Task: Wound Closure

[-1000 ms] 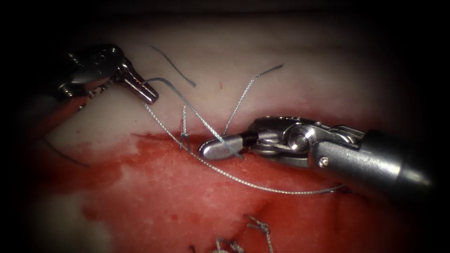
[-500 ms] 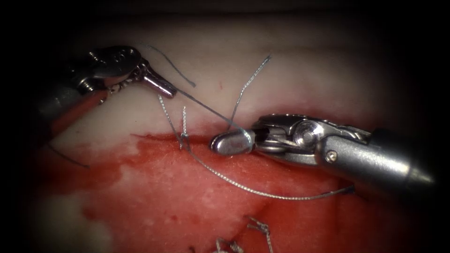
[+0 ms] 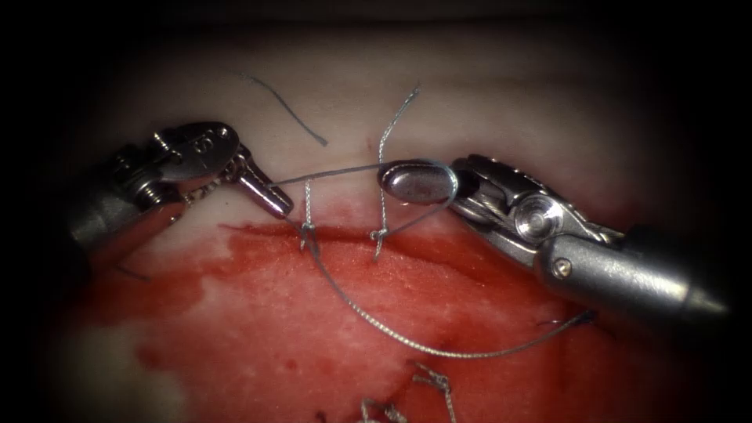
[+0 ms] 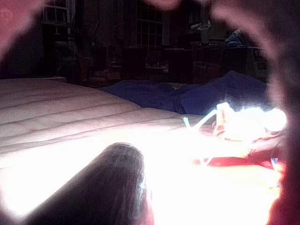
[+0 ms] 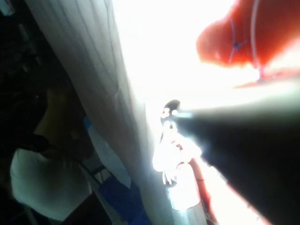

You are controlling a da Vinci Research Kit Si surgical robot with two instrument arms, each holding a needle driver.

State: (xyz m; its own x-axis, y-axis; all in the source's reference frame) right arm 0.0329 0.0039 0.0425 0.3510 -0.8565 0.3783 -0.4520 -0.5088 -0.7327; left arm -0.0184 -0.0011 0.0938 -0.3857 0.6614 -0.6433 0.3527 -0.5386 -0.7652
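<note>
My left tool (image 3: pixel 274 200) is shut on the thread (image 3: pixel 329 172) over the pale tissue (image 3: pixel 501 102), just above the cut (image 3: pixel 345 233). From those jaws the thread runs right and loops once around my right tool (image 3: pixel 415 182), whose jaws are shut and hover above the cut's edge. A short thread tail (image 3: pixel 395 117) rises from a stitch (image 3: pixel 378 233) close beside the right tool's tip. A second stitch (image 3: pixel 307 227) sits to its left. From there a long strand (image 3: pixel 407 341) sags across the red tissue and passes under the right shaft (image 3: pixel 627 274).
A loose cut end of thread (image 3: pixel 283 110) lies on the pale tissue at the back. Earlier knots (image 3: pixel 431 380) sit at the lower edge. Red fluid (image 3: pixel 258 313) covers the near tissue. The right wrist view has red tissue with thread (image 5: pixel 236 44).
My right tool rose from the cut's edge up and to the right, and the thread is now looped around it. My left tool swung right and down, keeping hold of the thread.
</note>
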